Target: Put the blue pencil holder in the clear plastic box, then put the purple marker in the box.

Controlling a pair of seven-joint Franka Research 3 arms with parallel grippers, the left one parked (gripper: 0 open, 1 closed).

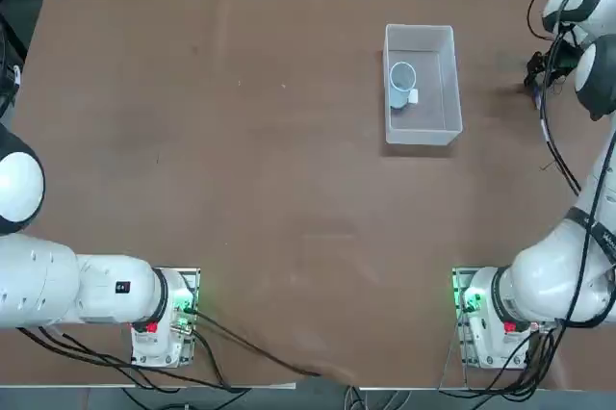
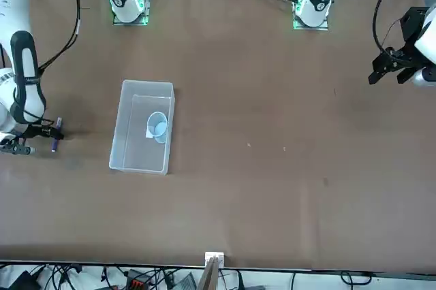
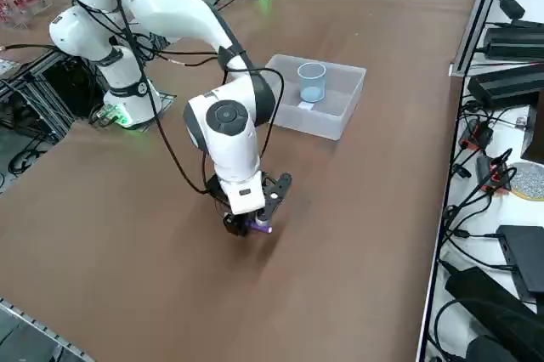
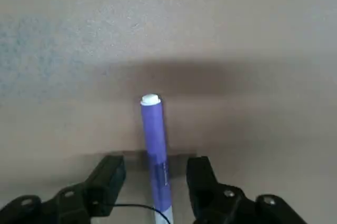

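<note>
The clear plastic box (image 1: 419, 31) (image 2: 138, 165) (image 3: 328, 129) sits on the brown table with the blue pencil holder (image 1: 401, 79) (image 2: 157, 126) (image 3: 311, 82) standing upright inside it. The purple marker (image 4: 153, 129) (image 3: 260, 227) (image 2: 56, 129) lies on the table well away from the box, toward the robot's right edge. My right gripper (image 4: 155, 174) (image 3: 252, 223) (image 2: 41, 137) (image 1: 533, 77) is down at the marker and open. One finger stands on each side of the marker's barrel, with a small gap on both sides.
A small white label (image 1: 413, 96) lies on the box floor beside the cup. Black cables (image 1: 553, 140) hang along the right arm. Black boxes and cords (image 3: 510, 82) crowd the shelf past the table's far edge in the right side view.
</note>
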